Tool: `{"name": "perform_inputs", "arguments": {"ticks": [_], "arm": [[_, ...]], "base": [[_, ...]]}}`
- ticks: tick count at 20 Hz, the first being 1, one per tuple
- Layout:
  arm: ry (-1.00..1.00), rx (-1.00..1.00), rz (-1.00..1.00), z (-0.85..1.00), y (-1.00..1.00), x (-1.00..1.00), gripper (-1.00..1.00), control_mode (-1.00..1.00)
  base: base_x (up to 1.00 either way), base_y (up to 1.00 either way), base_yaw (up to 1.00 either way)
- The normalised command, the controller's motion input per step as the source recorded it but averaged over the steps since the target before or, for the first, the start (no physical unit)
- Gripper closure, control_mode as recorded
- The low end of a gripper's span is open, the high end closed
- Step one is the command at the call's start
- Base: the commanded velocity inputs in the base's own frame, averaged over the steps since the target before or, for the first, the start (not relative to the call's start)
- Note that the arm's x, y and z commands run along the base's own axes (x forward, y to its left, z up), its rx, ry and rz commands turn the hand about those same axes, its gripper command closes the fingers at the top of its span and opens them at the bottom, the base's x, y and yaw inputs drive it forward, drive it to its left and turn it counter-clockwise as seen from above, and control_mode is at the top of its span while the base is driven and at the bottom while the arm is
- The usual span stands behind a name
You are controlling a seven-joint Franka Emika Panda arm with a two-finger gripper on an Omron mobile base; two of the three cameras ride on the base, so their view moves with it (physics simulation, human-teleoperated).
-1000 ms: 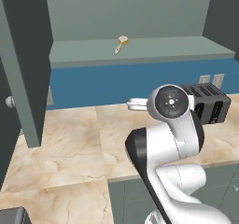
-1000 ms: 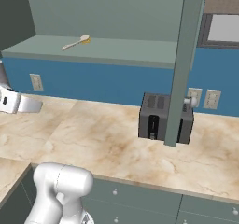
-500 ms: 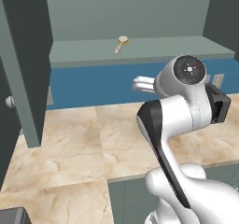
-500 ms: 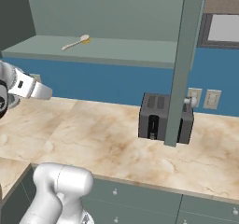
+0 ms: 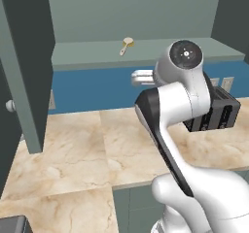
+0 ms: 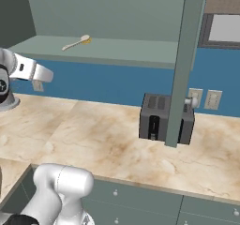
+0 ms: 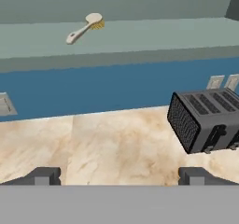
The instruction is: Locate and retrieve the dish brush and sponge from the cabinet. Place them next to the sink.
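Reach step: my gripper (image 7: 119,175) spread wide, empty, well below dish brush (image 7: 85,28) on cabinet (image 5: 146,52) shelf; sponge possibly hidden. Next, lift toward brush.

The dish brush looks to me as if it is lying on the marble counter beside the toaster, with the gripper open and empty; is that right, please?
Not quite: the dish brush lies on the cabinet shelf, above the toaster, as the hand view shows. The gripper is indeed open and empty.

A tan-handled, whitish brush (image 7: 85,28) lies on the grey-green cabinet (image 7: 140,36) shelf. Below it: blue wall (image 7: 102,87), beige-veined marble counter (image 7: 116,143), black toaster (image 7: 207,120).
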Motion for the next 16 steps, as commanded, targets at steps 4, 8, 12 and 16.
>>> {"name": "perform_inputs", "arguments": {"ticks": [4,8,12,16], "arm": [[0.00,-0.12,0.10,0.26,0.09,0.31,-1.00,-1.00],[-0.04,-0.08,0.01,0.19,0.10,0.26,-1.00,-1.00],[-0.11,0.01,0.00,0.21,0.11,0.16,-1.00,-1.00],[-0.15,0.07,0.00,0.08,0.04,0.10,-1.00,-1.00]], "base": [[0.00,0.00,0.00],[0.00,0.00,0.00],[0.00,0.00,0.00],[0.00,0.00,0.00]]}}
